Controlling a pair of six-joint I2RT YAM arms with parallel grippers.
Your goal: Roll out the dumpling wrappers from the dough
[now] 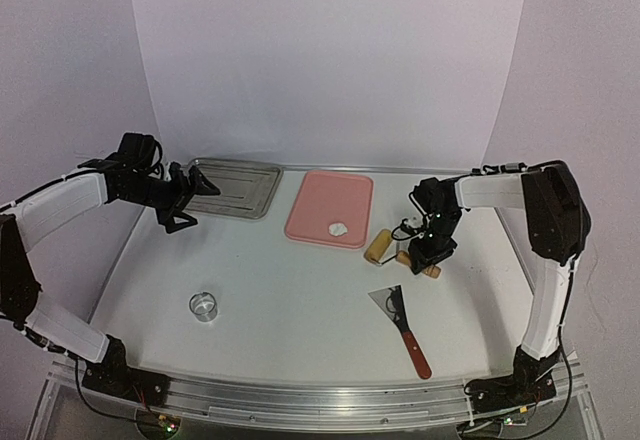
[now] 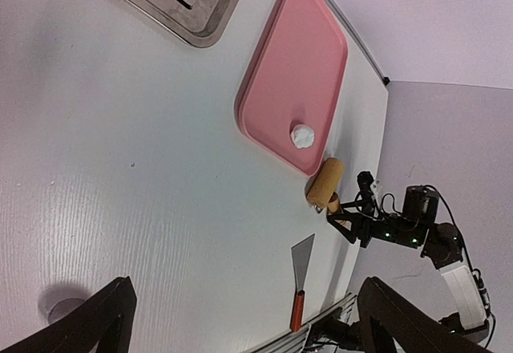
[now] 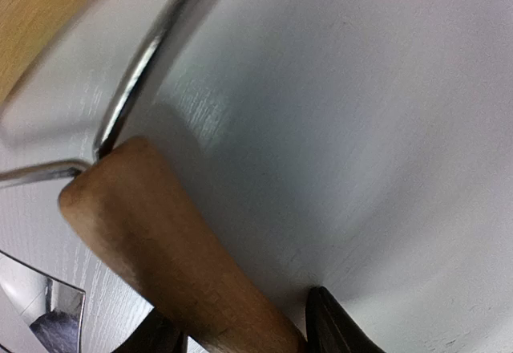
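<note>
— Bench (image 1: 300,300) first, white and wide. What sits on it?
— At the far side there is a shallow rectangular steel tray (image 1: 235,186), and beside it a pink rectangular plastic board (image 1: 330,200). Then come the two arms. The left claw (image 1: 188,203) hangs above the bench near the steel tray, its jaws spread wide with nothing between them.
— And the right claw (image 1: 432,252)?
— It is down at the bench, just off the board's near right corner. The wrist view shows its dark fingers (image 3: 329,325) pressed on either side of the handle of the small wooden rolling pin (image 1: 380,247). I judge it closed on that handle. The roller itself lies on the bench.
— Smaller things?
— A red-handled metal scraper (image 1: 402,322) lies near the right arm and a small round metal ring cutter (image 1: 203,305) stands on the left, both untouched. Smallest is a white lump of dough (image 1: 338,228) on the board by its near right edge, close to the roller but apart from it.
— Any dumpling wrappers?
— None that I can see; the dough is not yet flattened. So the step in hand is taking up the rolling pin. Next, I judge, it must be lifted over the board's rim, set on the lump and rolled evenly, with a firm grip so the handle doesn't twist.
</note>
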